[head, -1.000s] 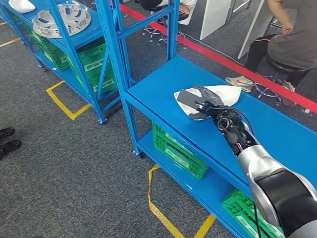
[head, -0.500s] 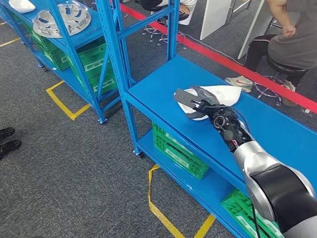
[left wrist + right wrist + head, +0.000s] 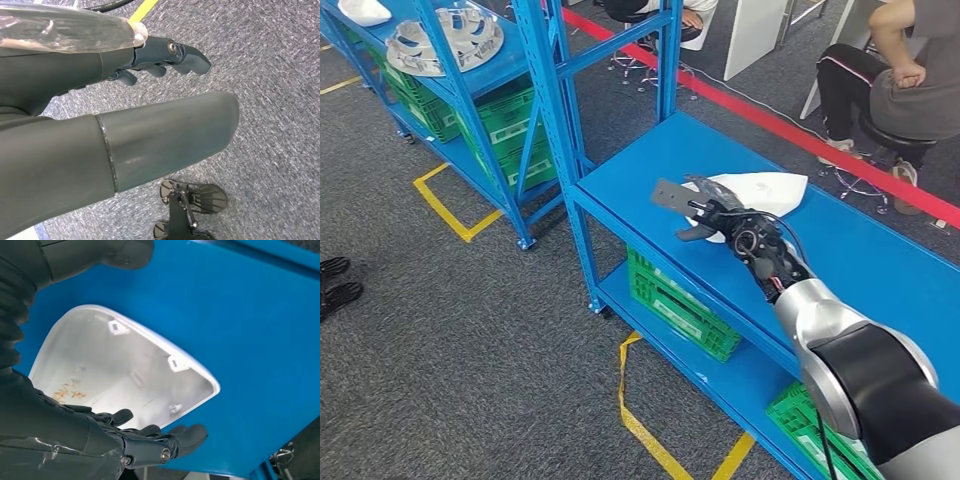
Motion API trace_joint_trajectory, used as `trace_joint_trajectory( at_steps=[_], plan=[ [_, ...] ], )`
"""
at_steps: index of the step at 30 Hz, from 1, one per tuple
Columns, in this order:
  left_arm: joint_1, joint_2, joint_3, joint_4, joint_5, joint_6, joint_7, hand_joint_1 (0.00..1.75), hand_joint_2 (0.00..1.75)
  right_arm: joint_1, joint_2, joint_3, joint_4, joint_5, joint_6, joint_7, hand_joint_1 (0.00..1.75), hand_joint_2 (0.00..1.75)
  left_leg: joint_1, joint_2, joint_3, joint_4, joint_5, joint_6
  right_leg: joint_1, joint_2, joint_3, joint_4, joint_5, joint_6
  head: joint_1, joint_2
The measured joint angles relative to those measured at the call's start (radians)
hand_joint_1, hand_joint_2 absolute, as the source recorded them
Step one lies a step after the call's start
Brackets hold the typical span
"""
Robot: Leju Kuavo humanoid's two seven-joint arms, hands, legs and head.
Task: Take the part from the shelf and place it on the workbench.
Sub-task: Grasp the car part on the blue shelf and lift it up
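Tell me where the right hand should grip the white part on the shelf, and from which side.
Probably the white part's thin rim nearest the right hand. It lies hollow side up on the blue shelf, so fingers can hook inside the shell and the thumb press outside. Come from the shelf's front edge, where the hand already is.

Right arm stretched forward and up-left in head view, wrist dark, forearm silver. Right hand (image 3: 718,214) palm down, fingers (image 3: 158,437) extended and apart, thumb clear, holding nothing. Left hand (image 3: 162,57) hangs toward the floor, fingers loosely spread, nothing held.
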Motion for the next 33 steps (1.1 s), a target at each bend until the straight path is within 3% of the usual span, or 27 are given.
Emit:
trace_joint_trajectory(
  at_steps=[12,33],
  plan=[
    [0.003,0.000,0.000,0.000,0.000,0.000,0.000,0.00,0.00,-0.018,0.030,0.000,0.046,-0.001,0.009,0.004,0.00,1.75,0.000,0.000,0.000,0.000,0.000,0.000,0.000,0.000,0.000,0.000,0.000,0.000,0.000,0.000],
    [0.011,0.000,0.000,0.000,0.003,0.000,-0.002,0.00,0.00,-0.026,0.032,0.000,0.103,0.001,0.004,0.030,0.00,1.75,0.000,0.000,0.000,0.000,0.000,0.000,0.000,0.000,0.000,0.000,0.000,0.000,0.000,0.000]
  ],
)
